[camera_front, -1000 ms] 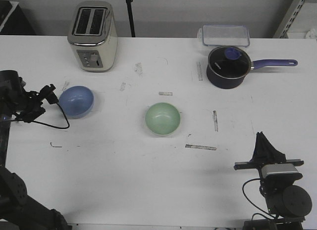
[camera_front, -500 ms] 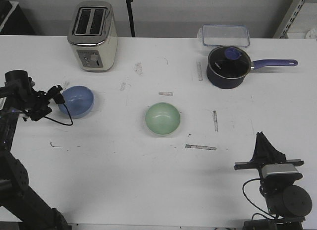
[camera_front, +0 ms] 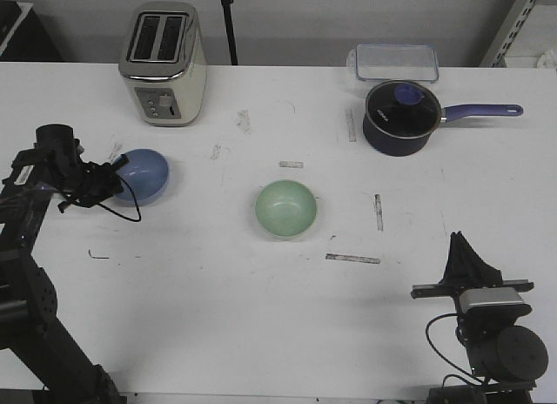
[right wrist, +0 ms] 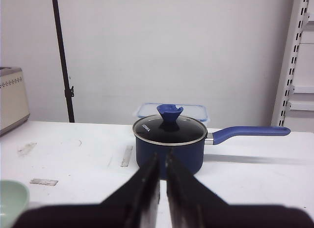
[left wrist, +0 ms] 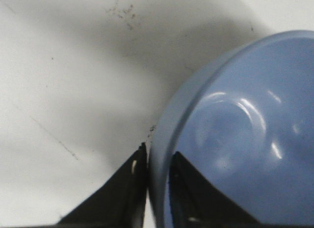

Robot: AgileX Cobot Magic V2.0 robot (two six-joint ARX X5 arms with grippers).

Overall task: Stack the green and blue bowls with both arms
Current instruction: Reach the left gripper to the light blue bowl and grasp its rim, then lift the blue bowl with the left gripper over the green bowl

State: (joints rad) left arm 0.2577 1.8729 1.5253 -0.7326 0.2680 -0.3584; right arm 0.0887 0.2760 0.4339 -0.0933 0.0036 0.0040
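Since a second ago my left arm has swung in from the bench's left edge toward the blue bowl [camera_front: 142, 176], and its claw [camera_front: 113, 173] now sits at the bowl's left rim. Blue bowl has nudged slightly right from where it lay. Right arm, green bowl and everything at the back are unchanged.

Left claw state: wrist view shows the two dark fingers [left wrist: 126, 188] close together with the blue bowl's [left wrist: 235, 139] rim wall running between them, one finger outside, one inside. Gap is narrow, fingers at or almost at the rim; I cannot tell if they press firmly. Bowl looks to be resting on the bench [camera_front: 218, 308], upright, open side up.

Green bowl [camera_front: 285, 209] sits near the bench's middle, upright, well apart from the blue one and to its right. Nothing touches it. Its rim shows at the corner of the right wrist view [right wrist: 12, 201].

Right claw [camera_front: 459, 252] is parked at the near right corner of the bench, pointing toward the back. Right wrist view shows its fingers [right wrist: 142, 188] nearly together with only a thin slit between them, nothing held.

Back of the bench: toaster [camera_front: 164, 64] at back left, behind the blue bowl; dark saucepan [camera_front: 399, 118] with glass lid and purple handle at back right; clear plastic box [camera_front: 396, 62] just behind the saucepan. Tape scraps and scuffs are scattered over the bench.
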